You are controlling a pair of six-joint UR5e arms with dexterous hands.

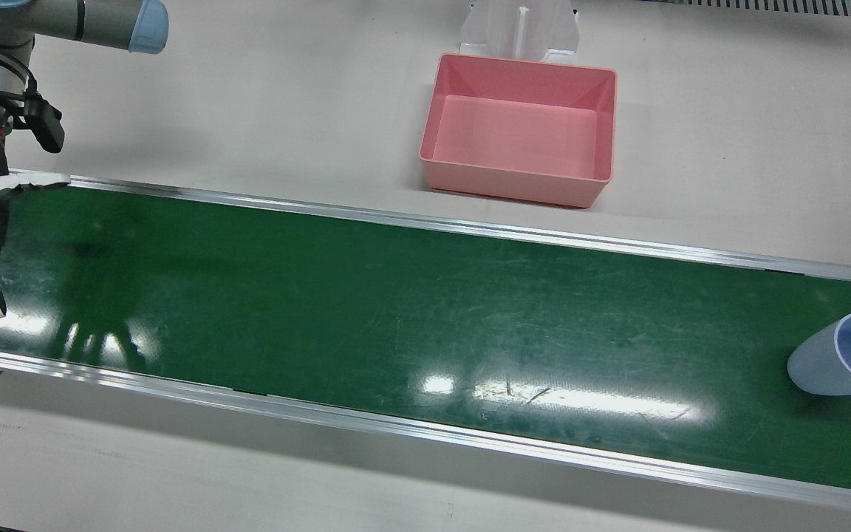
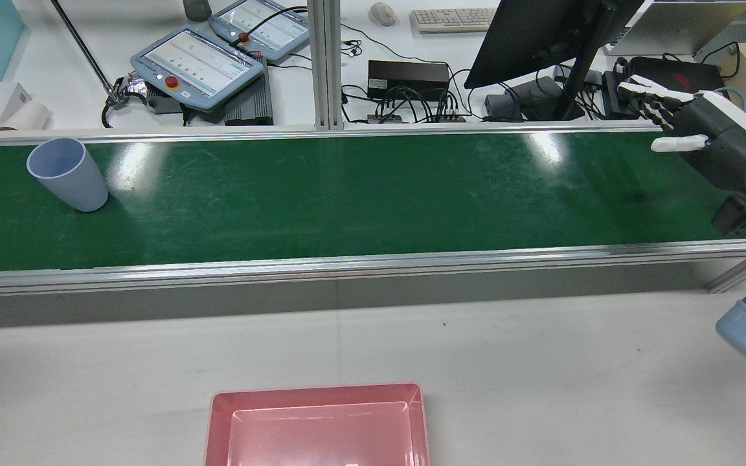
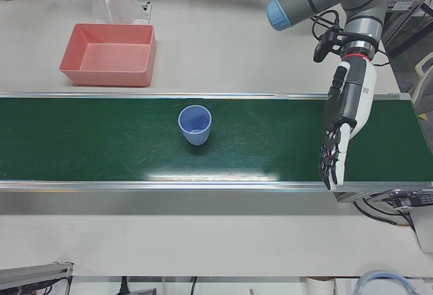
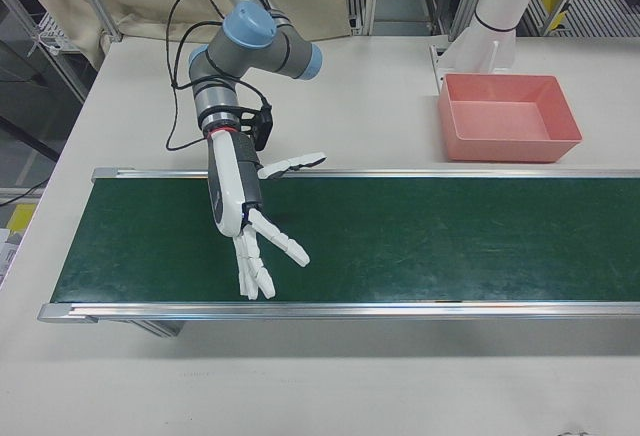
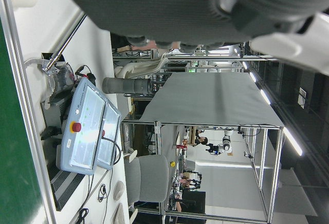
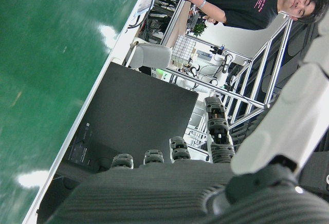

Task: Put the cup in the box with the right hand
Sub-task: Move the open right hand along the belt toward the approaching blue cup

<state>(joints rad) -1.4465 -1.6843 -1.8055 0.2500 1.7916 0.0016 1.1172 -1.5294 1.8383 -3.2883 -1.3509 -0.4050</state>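
Pale blue cup (image 2: 67, 173), smooth matte plastic, tapered w/ a round open mouth, stands upright on the glossy, scuffed dark-green belt (image 2: 347, 194) toward the robot's left end, touching nothing. Box (image 1: 521, 129) is a pink plastic rectangular tray, sloped walls, rounded corners, sitting on the off-white tabletop (image 1: 285, 111) just beside the belt's brushed-aluminium rail (image 1: 470, 225), well apart from the cup. Right hand (image 4: 245, 221), white shell over black segmented fingers, hovers over the belt's opposite end, fingers spread wide, holding nothing. Left hand (image 3: 342, 129), same black-and-white build, hangs over the belt's left end w/ fingers extended and apart, also clamped on nothing; cup sits well away from it, not touching.
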